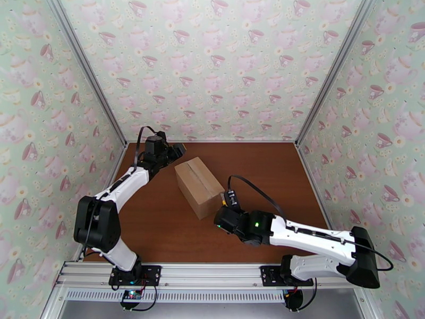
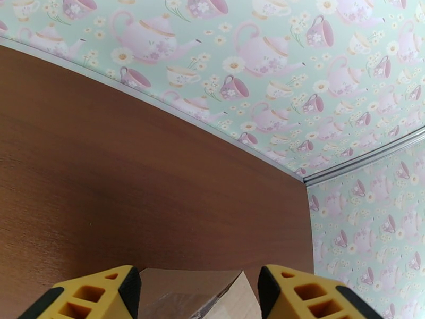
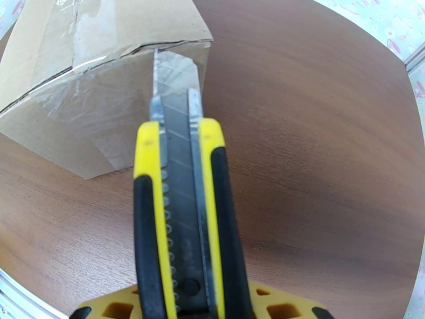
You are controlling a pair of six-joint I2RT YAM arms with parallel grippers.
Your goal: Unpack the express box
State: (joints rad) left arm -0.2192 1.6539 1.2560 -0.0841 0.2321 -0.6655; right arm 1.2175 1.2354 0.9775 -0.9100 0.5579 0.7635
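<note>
Right claw [image 3: 196,308] pinches a knife [image 3: 180,208], its blade tip at the box's [image 3: 48,65] taped edge ahead. Left claw [image 2: 195,296] hovers just clear of the box's far end, open and empty.

Matt cardboard express box [image 1: 199,186], glossy tape [image 3: 90,97], wood-grain table [image 1: 265,171], metal-bladed plastic knife [image 3: 180,219]

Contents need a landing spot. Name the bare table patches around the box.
Bare: table between box and right wall; also near-left, between box, left arm and front rail. Crowded: box's near end, where right gripper holds knife, and far end at left gripper.
</note>
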